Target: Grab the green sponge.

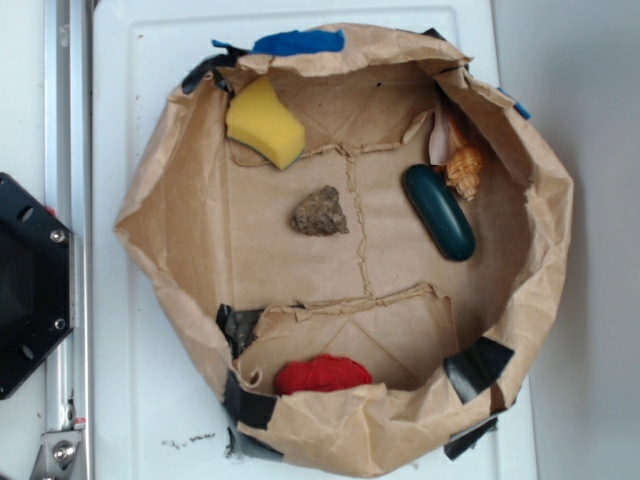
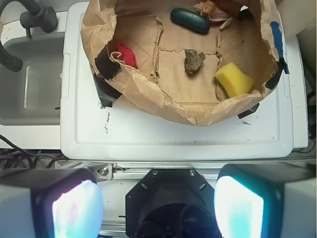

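Observation:
The green sponge (image 1: 264, 122) is a chunky yellow foam block lying at the far left inside a rolled-down brown paper bag (image 1: 170, 190). In the wrist view the green sponge (image 2: 234, 79) lies at the bag's right side, just behind its near rim. My gripper (image 2: 157, 206) hangs high above the robot base, well short of the bag, open with nothing between its two glowing pads (image 2: 238, 207). The gripper does not appear in the exterior view.
Also in the bag: a brown rock (image 1: 320, 212) at the middle, a dark green glossy oblong (image 1: 438, 212), a tan shell (image 1: 464, 165) and a red cloth (image 1: 322, 374). The bag sits on a white board (image 2: 173, 139). A sink (image 2: 29, 84) lies left, the black robot base (image 1: 25, 285) beside the board.

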`<state>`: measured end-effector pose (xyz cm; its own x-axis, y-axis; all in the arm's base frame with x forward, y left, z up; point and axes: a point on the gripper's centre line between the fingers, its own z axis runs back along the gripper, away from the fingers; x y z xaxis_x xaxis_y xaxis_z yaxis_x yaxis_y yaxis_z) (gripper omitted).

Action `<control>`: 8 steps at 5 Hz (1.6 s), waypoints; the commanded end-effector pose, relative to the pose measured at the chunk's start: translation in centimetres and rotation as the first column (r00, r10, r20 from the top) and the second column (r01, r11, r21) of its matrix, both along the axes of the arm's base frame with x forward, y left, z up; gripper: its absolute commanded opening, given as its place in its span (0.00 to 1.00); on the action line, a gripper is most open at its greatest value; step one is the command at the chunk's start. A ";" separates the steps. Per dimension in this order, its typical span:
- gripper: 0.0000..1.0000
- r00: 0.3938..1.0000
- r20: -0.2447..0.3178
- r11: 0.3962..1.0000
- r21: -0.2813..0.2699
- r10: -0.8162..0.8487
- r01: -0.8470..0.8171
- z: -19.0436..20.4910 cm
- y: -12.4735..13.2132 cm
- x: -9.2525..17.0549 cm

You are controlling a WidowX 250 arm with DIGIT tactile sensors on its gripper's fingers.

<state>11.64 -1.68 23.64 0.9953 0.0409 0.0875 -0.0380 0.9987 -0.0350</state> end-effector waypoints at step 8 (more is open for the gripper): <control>1.00 0.915 -0.089 0.919 -0.018 -0.394 0.394 -3.4 4.0 10.7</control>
